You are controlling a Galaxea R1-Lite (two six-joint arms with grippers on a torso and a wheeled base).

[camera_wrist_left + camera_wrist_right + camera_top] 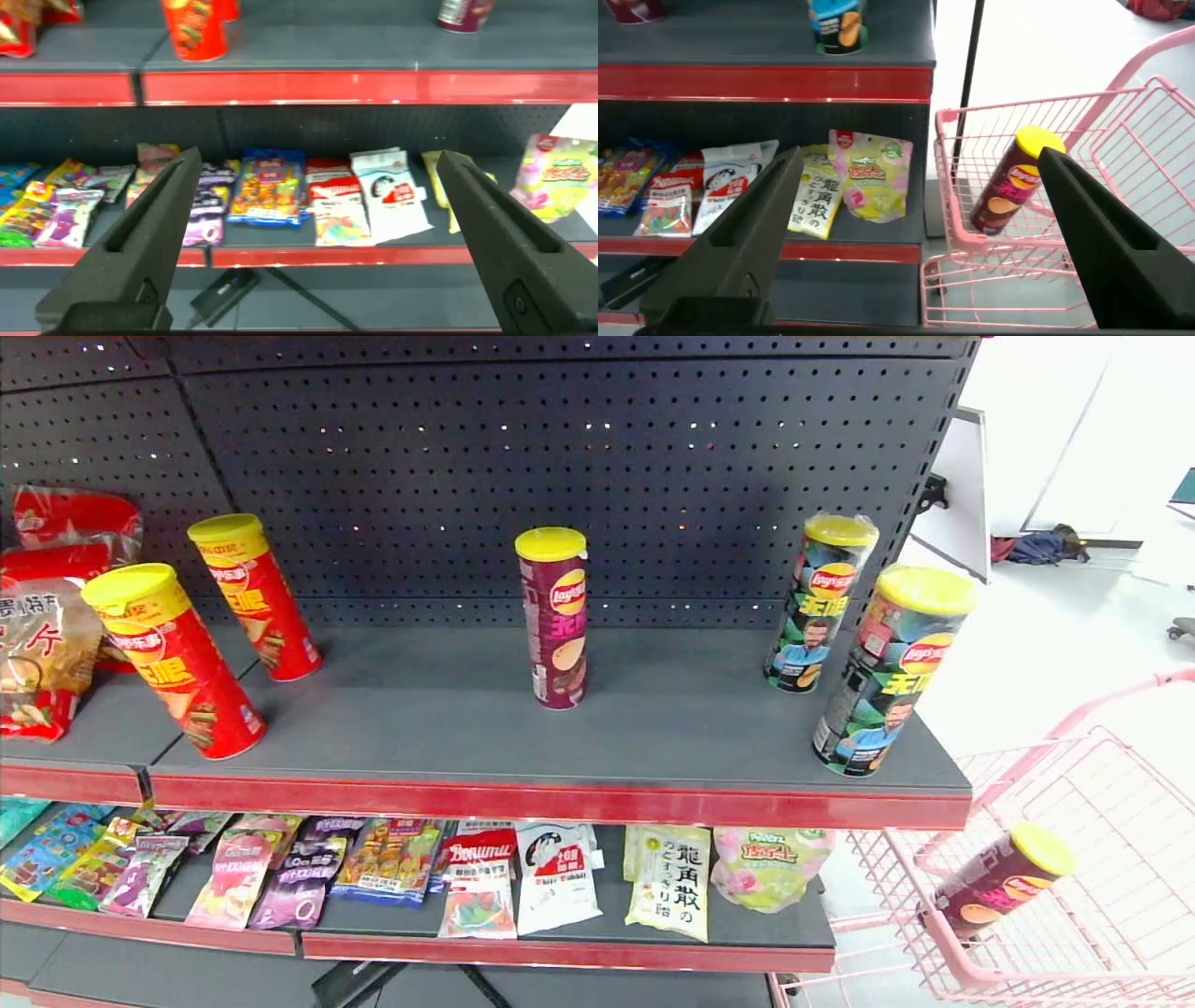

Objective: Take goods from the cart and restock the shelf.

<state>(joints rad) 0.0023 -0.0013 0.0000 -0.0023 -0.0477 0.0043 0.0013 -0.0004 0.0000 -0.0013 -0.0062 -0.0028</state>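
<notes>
Mostly dark grey shelf [448, 709], red-edged, pink cart [1074, 980] beside, white floor [1055, 616] beyond

1. the left wrist view's top edge is cutting off a red can [196, 23] and a purple shelf can [464, 13], leaving only their bases showing.
2. the right wrist view's top edge is cropping a green can [839, 23] likewise.
3. in the head view, the pink cart [952, 957] is running off the right and bottom edges, its rim covering the lower end of the carted can [999, 882].
4. the left edge is slicing through snack bags [42, 644].
</notes>
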